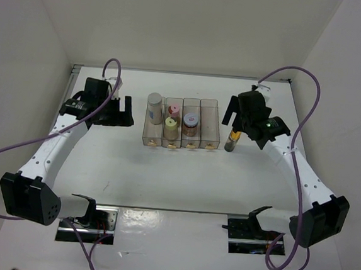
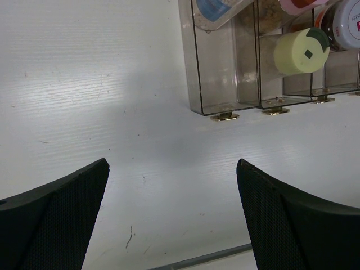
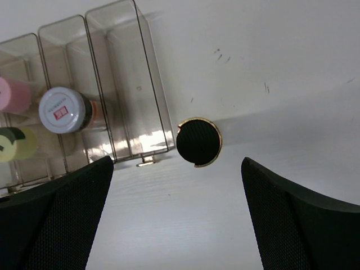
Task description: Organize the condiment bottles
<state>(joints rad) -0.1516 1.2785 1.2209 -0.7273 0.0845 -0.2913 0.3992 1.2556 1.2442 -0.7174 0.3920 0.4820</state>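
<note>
Four of the condiment bottles sit in the clear organizer [image 1: 210,122]. The grey-capped bottle [image 1: 155,101] is in the leftmost compartment, and the pink-capped bottle [image 1: 173,110] and the yellow-capped bottle [image 1: 171,126] share the second. The white-lidded jar [image 1: 191,119] is in the third, and the fourth holds nothing. The slim dark bottle [image 1: 233,139] stands upright on the table [image 1: 176,185], outside the organizer and just beside its right wall.

The right gripper [image 3: 176,169] hangs above that bottle with its jaws spread wide and nothing between them. In its wrist view the black cap lies a little ahead of the gap and slightly off its centre. The left gripper [image 2: 172,169] is equally wide and empty, over the table to the left of the organizer.

The step in hand looks to be lifting the slim bottle into the free compartment. To do it well, the right arm should first centre the cap between the fingers. It should then descend straight, so that neither finger clips the organizer wall close on the bottle's left. A grip on the body, below the cap, would likely hold the tall, narrow bottle steadier. The bottle should be raised clear of the wall before it moves across, then lowered upright
</note>
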